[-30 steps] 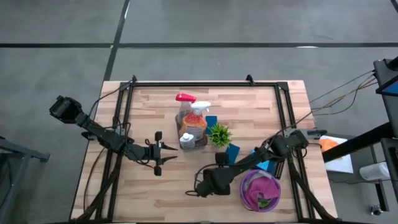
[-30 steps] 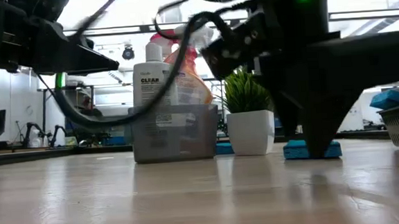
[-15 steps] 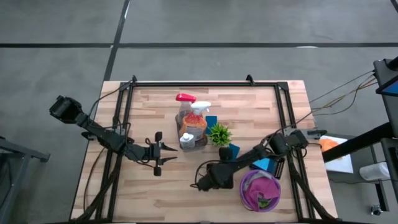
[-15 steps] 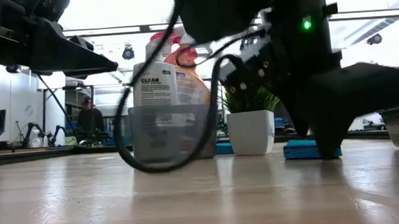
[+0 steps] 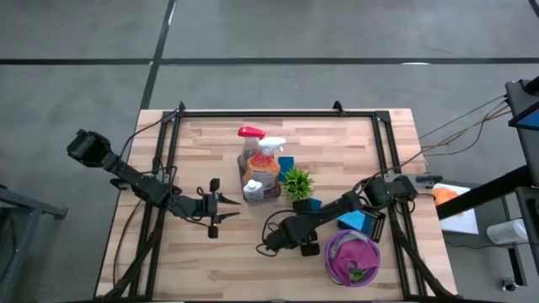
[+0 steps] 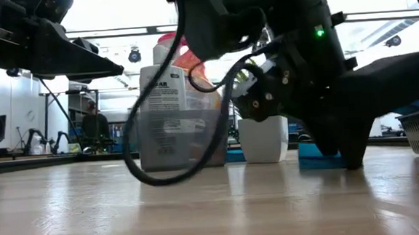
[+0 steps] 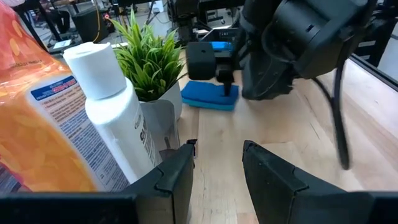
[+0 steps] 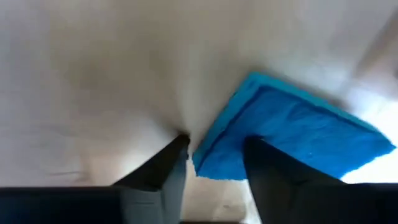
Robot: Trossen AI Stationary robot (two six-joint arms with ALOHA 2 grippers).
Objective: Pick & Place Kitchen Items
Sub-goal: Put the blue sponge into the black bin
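Right pincer (image 8: 214, 158) moved onto blue sponge (image 8: 292, 134), fingers straddling corner; bottles in clear bin (image 5: 263, 190)

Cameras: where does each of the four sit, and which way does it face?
High: overhead, looking straight down on the table; both arms show.
Low: at tabletop height, looking level across; the right arm fills it.
Left wrist: behind the left tool, facing the plant and bottles.
Right wrist: behind the right tool, facing down at the sponge.
Shared: both wrist views show that sponge.
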